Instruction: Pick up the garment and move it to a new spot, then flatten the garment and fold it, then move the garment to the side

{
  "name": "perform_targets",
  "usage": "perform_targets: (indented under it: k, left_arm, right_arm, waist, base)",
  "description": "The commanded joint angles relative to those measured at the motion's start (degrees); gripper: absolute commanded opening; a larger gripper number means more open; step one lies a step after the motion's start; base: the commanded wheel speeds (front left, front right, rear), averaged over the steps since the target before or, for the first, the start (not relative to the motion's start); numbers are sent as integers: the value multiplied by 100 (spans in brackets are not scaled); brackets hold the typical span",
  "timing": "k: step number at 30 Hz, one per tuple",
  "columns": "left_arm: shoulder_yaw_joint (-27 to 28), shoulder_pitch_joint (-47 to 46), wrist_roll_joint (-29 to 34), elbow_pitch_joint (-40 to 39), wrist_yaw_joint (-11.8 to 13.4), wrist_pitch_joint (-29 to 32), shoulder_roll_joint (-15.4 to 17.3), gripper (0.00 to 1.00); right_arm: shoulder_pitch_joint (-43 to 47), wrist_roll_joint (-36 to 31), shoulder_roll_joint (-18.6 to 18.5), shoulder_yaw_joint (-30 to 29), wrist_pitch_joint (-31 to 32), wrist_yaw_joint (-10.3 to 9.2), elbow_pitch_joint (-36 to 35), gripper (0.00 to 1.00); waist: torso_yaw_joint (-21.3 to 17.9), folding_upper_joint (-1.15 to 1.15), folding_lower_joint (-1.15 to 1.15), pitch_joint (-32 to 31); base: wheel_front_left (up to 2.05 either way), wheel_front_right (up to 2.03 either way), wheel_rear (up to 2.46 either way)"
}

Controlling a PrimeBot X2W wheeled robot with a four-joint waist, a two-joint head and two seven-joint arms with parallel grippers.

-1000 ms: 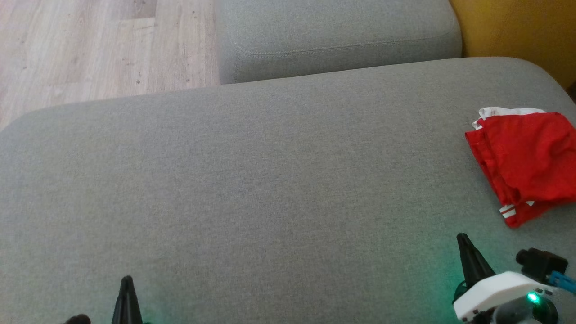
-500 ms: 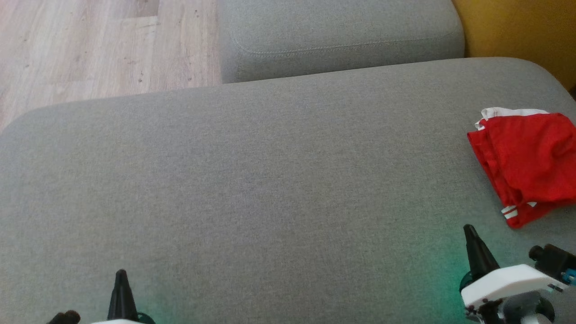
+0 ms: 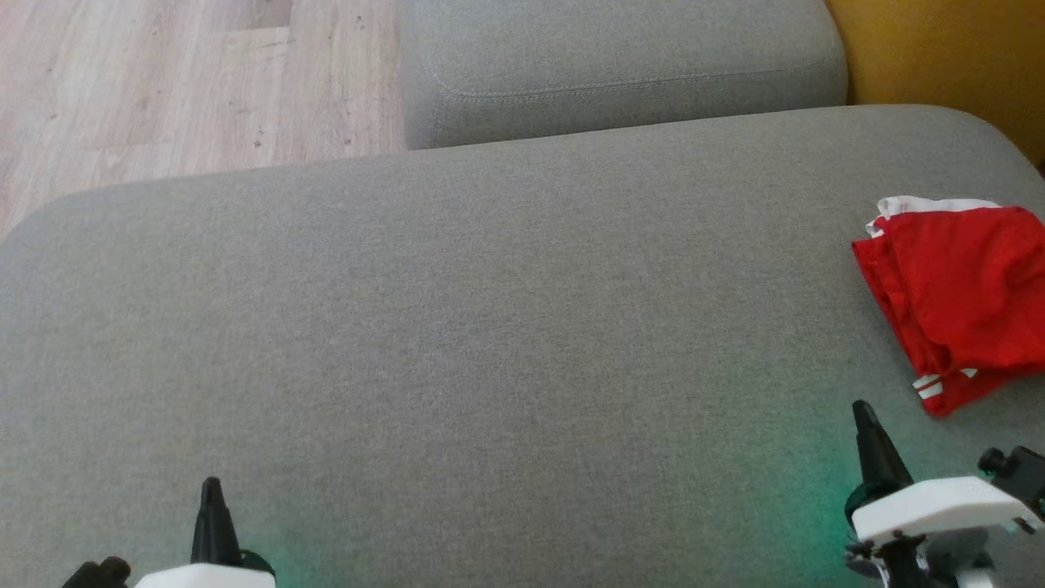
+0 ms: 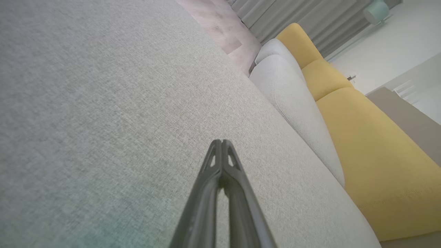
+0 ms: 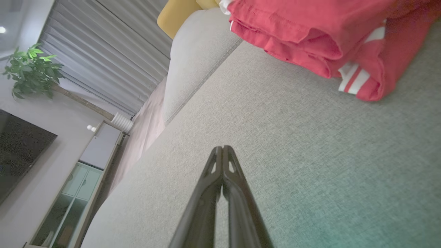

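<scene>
Grey sofa seat (image 3: 490, 310) served as the work surface. Wood floor (image 3: 163, 82) lay beyond its far left corner, with a second grey cushion (image 3: 620, 65) and yellow upholstery (image 3: 939, 57) past the far edge. Garment (image 3: 967, 294), red with white striped trim, lay folded and bunched at the seat's right edge, untouched. Right end effector (image 3: 864, 411) was clenched, fingertips together, empty, near the front right corner just short of the garment. Left end effector (image 3: 211, 486) was likewise clenched and empty at the front edge, left side.
</scene>
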Motion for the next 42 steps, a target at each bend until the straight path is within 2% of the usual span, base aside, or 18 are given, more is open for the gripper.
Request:
perform_targets:
  k: [1, 42]
  left_arm:
    - [129, -320, -154, -216, -41, 44, 28, 0]
    - [338, -704, -2498, -547, -71, 705, -8, 0]
  right_arm:
    - [-354, 176, -7, -16, 6, -2, -216, 0]
    - [-657, 2690, 134, -345, 181, -3, -290, 0]
  waist:
    - [4, 0, 0, 1]
    - [100, 0, 0, 27]
  base:
    - [0, 0, 0]
    - [0, 0, 0]
